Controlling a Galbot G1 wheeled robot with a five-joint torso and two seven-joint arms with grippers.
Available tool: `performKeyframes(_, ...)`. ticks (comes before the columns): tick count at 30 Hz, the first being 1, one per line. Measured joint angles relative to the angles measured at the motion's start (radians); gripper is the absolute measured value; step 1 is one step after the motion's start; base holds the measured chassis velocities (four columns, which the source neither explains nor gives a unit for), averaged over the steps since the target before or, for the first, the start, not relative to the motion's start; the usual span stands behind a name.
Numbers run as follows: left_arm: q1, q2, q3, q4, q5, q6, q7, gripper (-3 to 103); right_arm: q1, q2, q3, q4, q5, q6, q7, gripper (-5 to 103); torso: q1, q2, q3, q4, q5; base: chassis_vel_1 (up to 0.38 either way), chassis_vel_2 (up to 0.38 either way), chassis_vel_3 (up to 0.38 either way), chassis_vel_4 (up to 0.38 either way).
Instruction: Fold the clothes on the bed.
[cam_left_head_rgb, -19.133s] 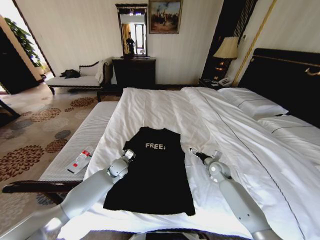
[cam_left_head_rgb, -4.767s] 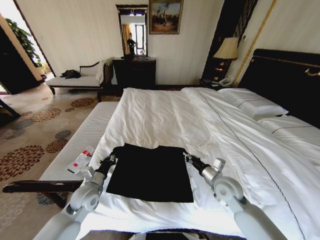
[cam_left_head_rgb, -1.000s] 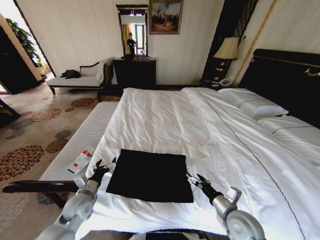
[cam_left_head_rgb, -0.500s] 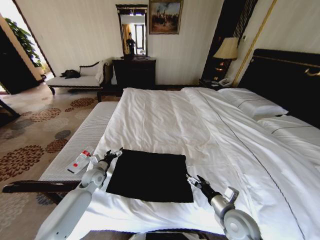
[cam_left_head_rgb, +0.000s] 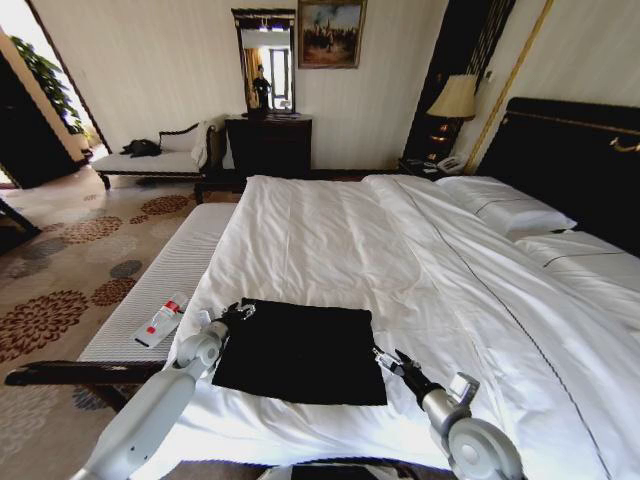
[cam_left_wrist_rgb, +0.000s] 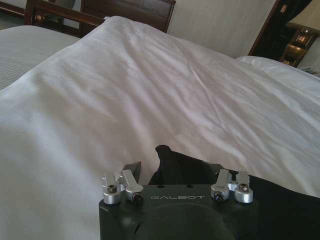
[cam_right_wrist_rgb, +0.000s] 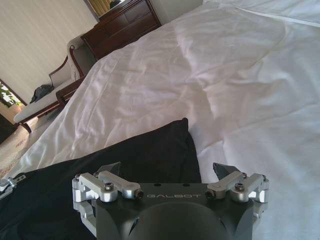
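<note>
The clothes, one black T-shirt (cam_left_head_rgb: 300, 350), lie folded into a flat rectangle near the foot of the bed (cam_left_head_rgb: 330, 240), with no lettering showing. My left gripper (cam_left_head_rgb: 238, 312) is at the shirt's far left corner. In the left wrist view, the left gripper (cam_left_wrist_rgb: 172, 170) is open and a raised corner of the shirt (cam_left_wrist_rgb: 170, 162) stands between its fingers, hiding one fingertip. My right gripper (cam_left_head_rgb: 390, 362) hovers at the shirt's right edge, nearer the front. The right wrist view shows the right gripper (cam_right_wrist_rgb: 167, 170) open above the shirt (cam_right_wrist_rgb: 125, 160), touching nothing.
A pale striped bench (cam_left_head_rgb: 165, 275) runs along the bed's left side with a small white and red bottle (cam_left_head_rgb: 160, 320) on it. Pillows (cam_left_head_rgb: 505, 210) and the dark headboard (cam_left_head_rgb: 570, 150) are at the right. A dresser (cam_left_head_rgb: 268, 145) stands by the far wall.
My left gripper has moved a little and is at the shirt's far left corner. The right gripper has also moved. The shirt has been folded in half.
</note>
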Motion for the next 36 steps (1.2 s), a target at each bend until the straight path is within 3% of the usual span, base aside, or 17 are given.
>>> performKeyframes(2,0.0,0.0,0.0,0.0,-0.001,0.0,-0.004,59,0.011,-0.009,0.001,0.0,0.016,-0.007,0.006,100,0.0,0.0,0.0,0.0,0.0,0.0,0.0,0.0,0.0)
performKeyframes(7,-0.001,0.002,0.0,0.001,-0.001,-0.001,-0.008,48,0.042,-0.026,-0.002,-0.006,0.048,-0.022,0.021,100,0.0,0.0,0.0,0.0,0.0,0.0,0.0,0.0,0.0)
performKeyframes(12,0.0,0.0,0.003,0.004,-0.003,-0.004,-0.014,20,0.123,-0.064,-0.016,-0.039,0.127,-0.054,0.053,100,0.0,0.0,0.0,0.0001,0.0,0.0,0.0,0.0,0.0)
performKeyframes(19,-0.006,-0.005,0.016,0.011,-0.004,-0.005,-0.022,2,0.219,-0.104,-0.05,-0.119,0.222,-0.082,0.07,100,0.0,0.0,0.0,-0.0001,0.0,0.0,0.0,0.0,0.0)
performKeyframes(25,-0.017,-0.009,0.032,0.012,-0.01,-0.005,-0.044,0,0.446,-0.144,-0.155,-0.332,0.314,-0.102,0.072,100,0.0,0.0,0.0,0.0,0.0001,0.0,0.0,0.0,0.0)
performKeyframes(36,-0.002,-0.011,0.017,0.005,-0.012,-0.008,-0.048,0,0.637,-0.108,-0.229,-0.559,0.31,-0.101,0.027,100,0.0,0.0,0.0,-0.0001,-0.0001,0.0,0.0,0.0,0.0)
